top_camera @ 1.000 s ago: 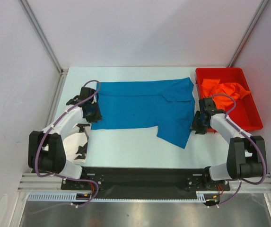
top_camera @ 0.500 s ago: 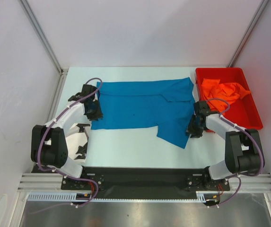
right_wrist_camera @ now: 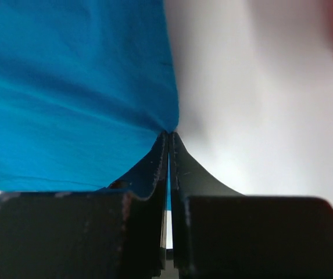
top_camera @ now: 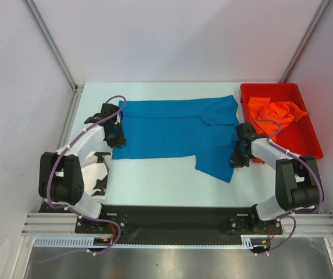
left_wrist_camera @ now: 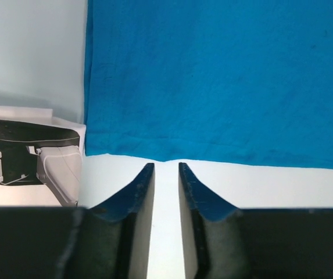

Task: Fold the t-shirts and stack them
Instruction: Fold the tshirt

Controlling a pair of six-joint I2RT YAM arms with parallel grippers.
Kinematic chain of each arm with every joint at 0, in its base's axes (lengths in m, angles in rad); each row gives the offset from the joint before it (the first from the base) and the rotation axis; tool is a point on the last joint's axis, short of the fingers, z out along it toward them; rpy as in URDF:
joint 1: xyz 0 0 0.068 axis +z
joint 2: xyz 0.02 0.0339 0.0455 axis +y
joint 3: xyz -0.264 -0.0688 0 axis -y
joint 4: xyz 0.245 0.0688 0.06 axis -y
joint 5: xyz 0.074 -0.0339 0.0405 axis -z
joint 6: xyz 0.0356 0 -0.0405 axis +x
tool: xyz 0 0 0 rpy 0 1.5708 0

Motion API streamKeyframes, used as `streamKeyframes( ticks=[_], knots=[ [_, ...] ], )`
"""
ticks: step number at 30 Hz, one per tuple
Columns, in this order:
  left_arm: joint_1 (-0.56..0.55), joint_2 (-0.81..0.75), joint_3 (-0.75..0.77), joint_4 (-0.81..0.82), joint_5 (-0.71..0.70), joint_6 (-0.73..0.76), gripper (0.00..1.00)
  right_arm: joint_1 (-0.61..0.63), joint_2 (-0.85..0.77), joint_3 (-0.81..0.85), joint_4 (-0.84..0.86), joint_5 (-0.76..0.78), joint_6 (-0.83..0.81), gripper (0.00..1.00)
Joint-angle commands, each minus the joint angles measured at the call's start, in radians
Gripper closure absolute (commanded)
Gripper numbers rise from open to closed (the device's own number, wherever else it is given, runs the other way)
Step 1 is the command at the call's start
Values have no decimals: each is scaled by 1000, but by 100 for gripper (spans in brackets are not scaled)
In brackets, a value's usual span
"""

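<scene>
The bright blue t-shirt (top_camera: 172, 129) lies spread flat across the table's middle, with a flap hanging toward the front right. My left gripper (top_camera: 118, 139) sits at its left front edge. In the left wrist view the gripper (left_wrist_camera: 166, 165) is open by a narrow gap over bare table, with the blue hem (left_wrist_camera: 212, 87) just ahead of the fingertips. My right gripper (top_camera: 236, 159) is shut on the shirt's right edge, and the right wrist view (right_wrist_camera: 169, 135) shows blue cloth (right_wrist_camera: 67, 87) pinched between the fingertips. The orange t-shirt (top_camera: 274, 110) lies crumpled in the bin. The white black-blotched t-shirt (top_camera: 96, 174) lies at the front left.
The red plastic bin (top_camera: 305, 148) stands at the back right, close beside my right arm. White walls and metal posts enclose the table on the left, back and right. The black base rail (top_camera: 166, 218) runs along the near edge.
My right gripper has shifted a little left to the shirt's right edge and closed on it. My left gripper has stayed at the shirt's left edge.
</scene>
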Motion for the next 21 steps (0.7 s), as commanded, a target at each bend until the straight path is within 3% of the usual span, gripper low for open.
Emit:
streamKeyframes(
  ticks=[1,3,21],
  knots=[
    [4,11,-10,4,-22,-28,74,-27,-61,-7,-67,130,-72,100],
    [4,22,-28,18,-28,-60,78,-50,-81,-14,-70,142,-96,100],
    [4,-7,-196,24,-82,-206,70,-109,-90,-4,-57,89,-109,100]
  ],
)
